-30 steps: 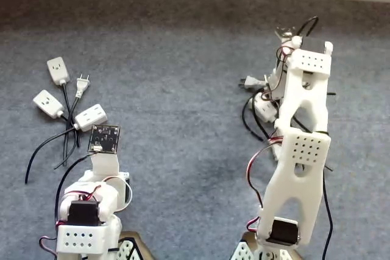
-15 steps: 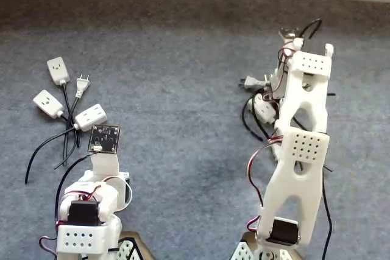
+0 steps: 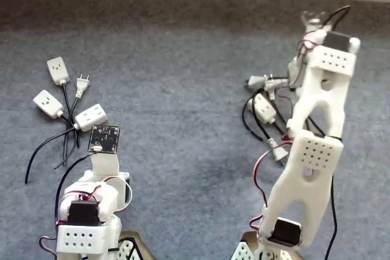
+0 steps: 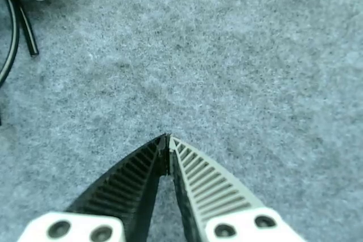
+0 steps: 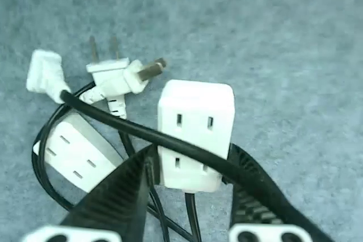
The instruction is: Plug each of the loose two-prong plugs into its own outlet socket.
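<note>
**Held socket** (image 5: 195, 134): white block, sitting between the jaws of the R gripper (image 5: 191, 160). The jaws are clenching it by its lower sides, slots facing the wrist cam. A black cable (image 5: 142, 131) is crossing over its face.

**Beside held socket:** a second socket (image 5: 74, 151) is lying flat on the table, under the same cable.

**Just beyond held socket:**
- A two-prong plug (image 5: 108, 75) is lying w/ prongs pointing away from it.
- Another plug (image 5: 144, 71) is touching that one, its prong ending just short of the held socket's top-left corner.
- A white cable end (image 5: 42, 75) is lying out past the second socket; can't tell what type.

**High view:** this tangle is lying just beside the R arm (image 3: 311, 150), on the side toward the L arm (image 3: 91, 211).

**Well apart from held socket, across the table (image 3: 183, 89), ahead of the L arm:**
- Socket A (image 3: 58, 70), socket B (image 3: 47, 103) and socket C (image 3: 91, 115) are lying there.
- A loose plug (image 3: 81, 81) is lying between A and C, prongs bare.
- Black leads (image 3: 67, 132) are trailing from the group.

**L gripper** (image 4: 168, 141): the jaws are pressing together, tips meeting, nothing between them. It is hovering over bare grey table.
</note>
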Controlling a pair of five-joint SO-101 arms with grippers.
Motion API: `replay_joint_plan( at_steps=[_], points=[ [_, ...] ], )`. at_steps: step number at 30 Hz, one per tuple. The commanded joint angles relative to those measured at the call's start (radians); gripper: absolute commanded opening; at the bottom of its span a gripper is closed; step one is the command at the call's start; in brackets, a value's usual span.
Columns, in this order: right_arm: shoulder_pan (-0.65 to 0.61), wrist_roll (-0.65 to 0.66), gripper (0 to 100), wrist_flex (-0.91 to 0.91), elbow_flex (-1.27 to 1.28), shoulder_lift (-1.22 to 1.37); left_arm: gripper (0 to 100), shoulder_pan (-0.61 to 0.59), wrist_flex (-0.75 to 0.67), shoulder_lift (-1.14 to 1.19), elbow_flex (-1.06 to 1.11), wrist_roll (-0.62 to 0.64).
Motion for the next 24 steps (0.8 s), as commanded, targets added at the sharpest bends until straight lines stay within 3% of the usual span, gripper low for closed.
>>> replay_joint_plan(
  at_steps=[1, 6, 12, 24],
  points=[
    [0.067, -0.126, 11.6, 0.039, -0.038, -0.211, 1, 0.012, -0.003, 0.008, 0.007, -0.006],
    [0.079, -0.288, 11.6, 0.041, 0.036, -0.371, 1, 0.012, -0.003, 0.008, 0.007, -0.006],
    [-0.031, -0.465, 11.6, 0.038, 0.384, -0.659, 1, 0.012, -0.003, 0.008, 0.007, -0.006],
    [-0.156, -0.47, 11.6, 0.038, 0.765, -1.185, 1, 0.012, -0.003, 0.008, 0.007, -0.006]
  ],
)
